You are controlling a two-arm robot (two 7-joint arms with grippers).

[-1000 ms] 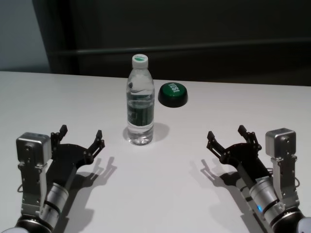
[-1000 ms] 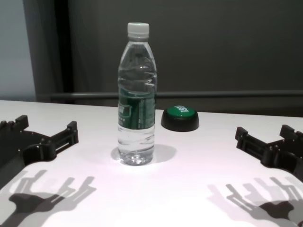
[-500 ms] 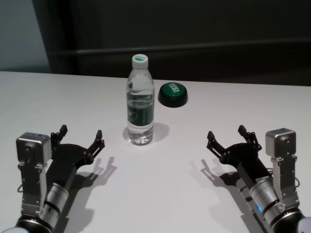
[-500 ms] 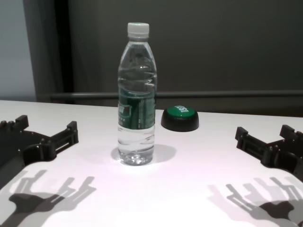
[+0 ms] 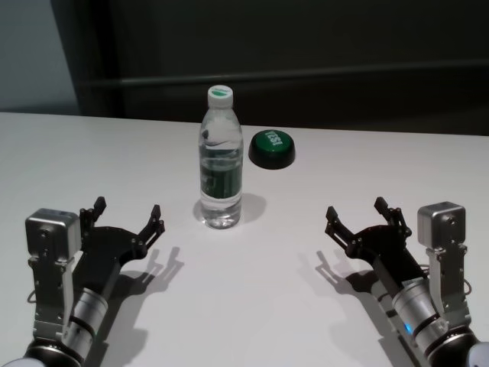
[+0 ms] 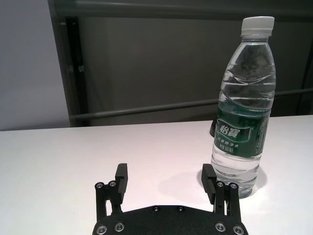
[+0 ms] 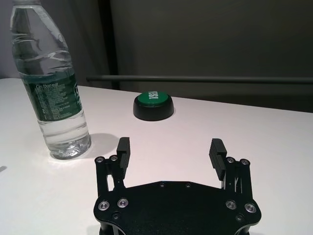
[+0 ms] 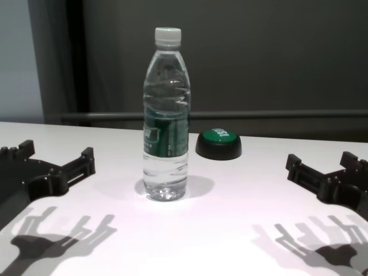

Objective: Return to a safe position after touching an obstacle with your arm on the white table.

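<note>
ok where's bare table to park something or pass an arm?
Bare white table lies between the open left gripper and open right gripper, in front of the water bottle. The far left beyond the left gripper is bare too. Tightest spot: the bottle and green button close together at the back.

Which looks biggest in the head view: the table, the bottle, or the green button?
1. Table: by far the largest.
2. Bottle: tallest, standing upright.
3. Button: smallest, though it sits farther back than the bottle, which shrinks it slightly.
</note>
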